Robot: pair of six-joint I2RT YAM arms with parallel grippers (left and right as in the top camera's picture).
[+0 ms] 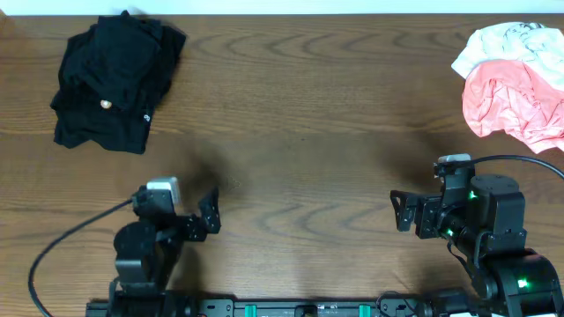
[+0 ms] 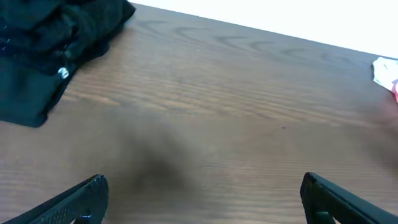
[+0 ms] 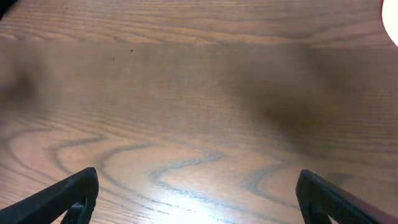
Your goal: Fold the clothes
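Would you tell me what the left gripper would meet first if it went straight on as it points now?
Ahead of the left gripper lies probably only bare table; the black clothes sit left of that line, the white garment far right.

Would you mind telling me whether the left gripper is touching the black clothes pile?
Apart. The overhead view shows a stretch of table between the left gripper and the black clothes pile.

1. Furniture: a flat brown wood-grain tabletop (image 1: 300, 106) fills all three views, its grain running in long wavy loops.
2. Surround: a plain white strip (image 2: 280, 15) lies beyond the far edge; wall or floor cannot be told.
3. Light: a bright glare patch (image 3: 186, 194) on the near wood, and a soft dark shadow (image 3: 292, 118) farther out.
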